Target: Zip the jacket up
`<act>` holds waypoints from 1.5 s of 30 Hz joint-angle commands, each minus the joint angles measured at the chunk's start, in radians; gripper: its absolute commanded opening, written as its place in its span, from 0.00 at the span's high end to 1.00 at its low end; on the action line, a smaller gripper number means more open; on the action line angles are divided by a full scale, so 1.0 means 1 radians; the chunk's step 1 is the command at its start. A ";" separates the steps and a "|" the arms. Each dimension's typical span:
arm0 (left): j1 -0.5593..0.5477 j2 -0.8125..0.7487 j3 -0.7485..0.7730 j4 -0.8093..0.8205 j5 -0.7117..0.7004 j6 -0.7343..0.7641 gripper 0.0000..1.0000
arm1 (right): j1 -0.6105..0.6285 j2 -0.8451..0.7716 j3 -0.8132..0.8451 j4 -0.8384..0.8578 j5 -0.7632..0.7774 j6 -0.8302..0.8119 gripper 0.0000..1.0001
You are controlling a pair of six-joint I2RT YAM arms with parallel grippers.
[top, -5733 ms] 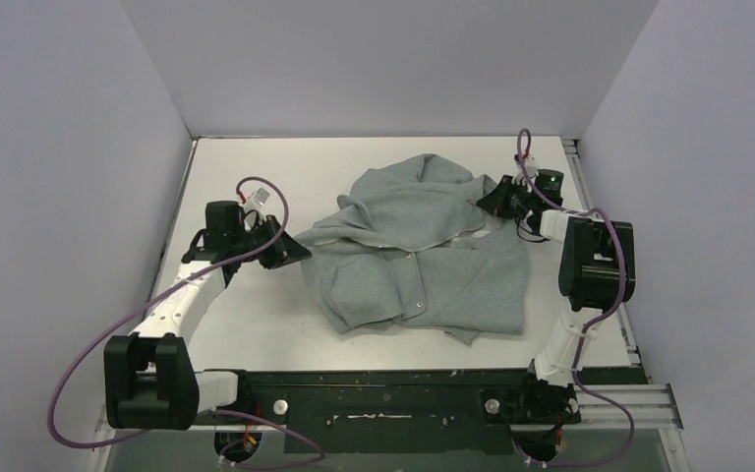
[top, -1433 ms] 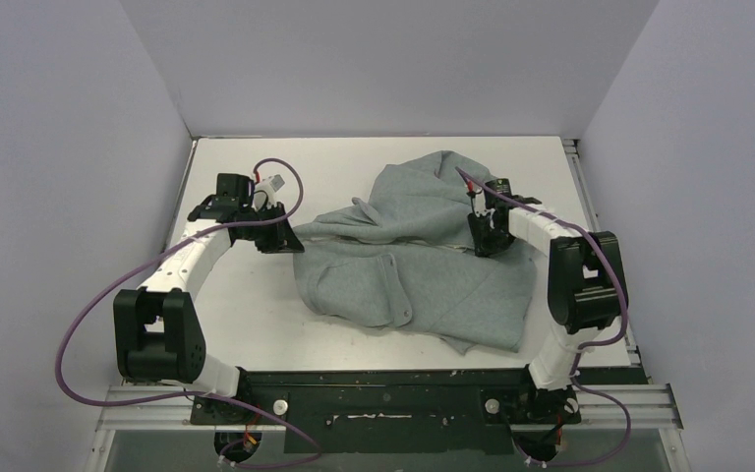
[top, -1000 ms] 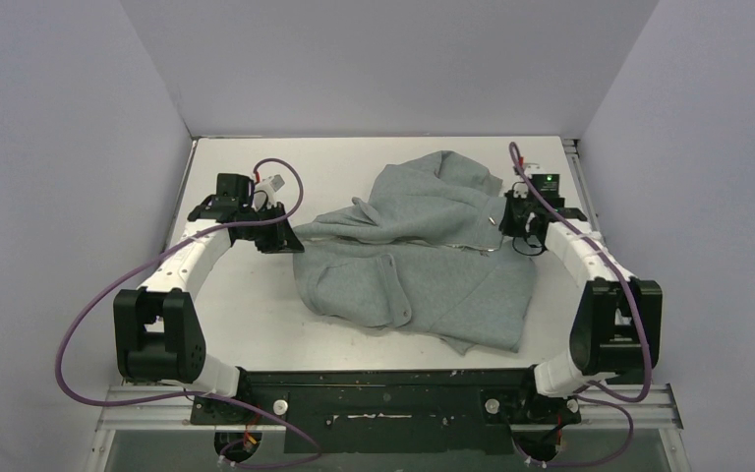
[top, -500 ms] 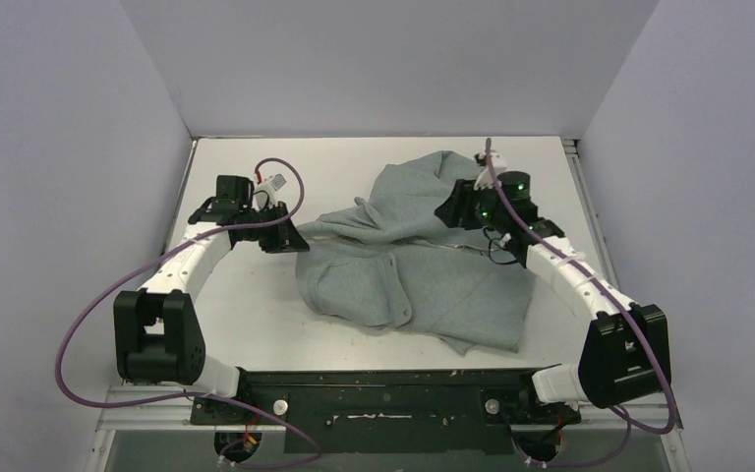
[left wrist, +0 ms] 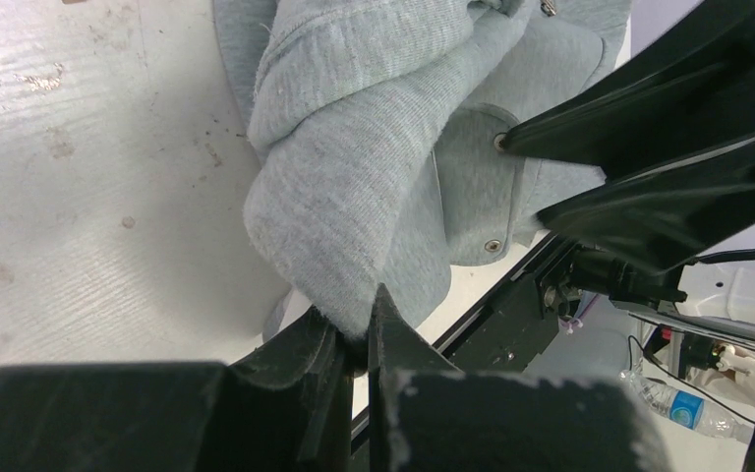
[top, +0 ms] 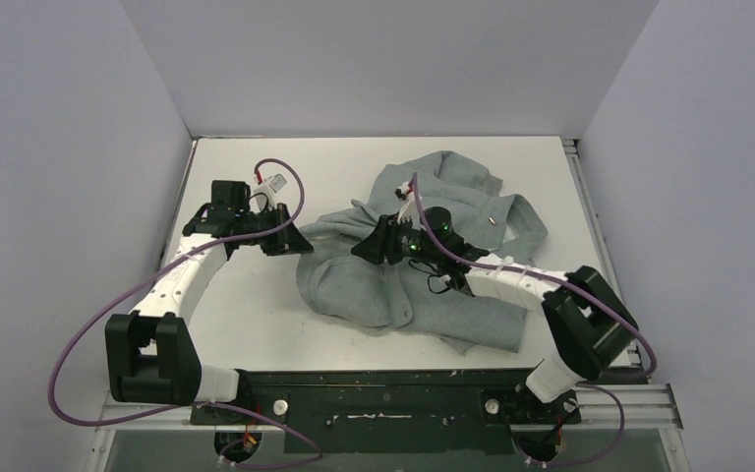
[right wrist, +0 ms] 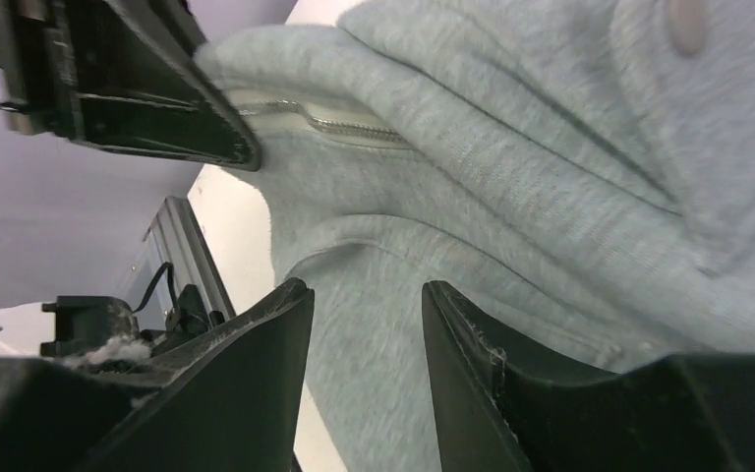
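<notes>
The grey jacket [top: 349, 283] lies crumpled in the middle of the white table. My left gripper [top: 293, 241] is at its left edge, shut on a fold of the fabric [left wrist: 334, 236], which bunches up between the closed jaws of the left gripper [left wrist: 359, 323]. My right gripper [top: 366, 246] hovers over the jacket's left half, close to the left one. In the right wrist view the right gripper [right wrist: 366, 295] is open, with only fabric [right wrist: 511, 197] below and nothing between the fingers. A short stretch of pale zipper [right wrist: 349, 126] shows beside the left gripper [right wrist: 138, 93].
The right arm [top: 511, 280] stretches across the jacket's lower right part. Bare table [top: 241, 305] lies left of the jacket, with a black rail [top: 403, 393] along the near edge. Grey walls close in the back and both sides. Purple cables [top: 88, 334] loop off both arms.
My right gripper has let go of the jacket's right side, opened, and swung left across the garment toward the left gripper. The freed fabric has slumped. The left gripper has kept its hold.
</notes>
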 commanded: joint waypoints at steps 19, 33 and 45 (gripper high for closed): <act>0.000 -0.018 0.036 0.009 0.014 0.000 1.00 | -0.046 0.287 0.071 0.502 0.070 0.081 0.56; 0.000 -0.002 0.044 0.014 0.018 -0.006 1.00 | -0.060 0.452 0.145 0.565 -0.086 0.154 0.50; -0.001 -0.007 0.049 0.018 0.029 -0.013 1.00 | -0.076 0.627 0.232 0.843 -0.331 0.321 0.43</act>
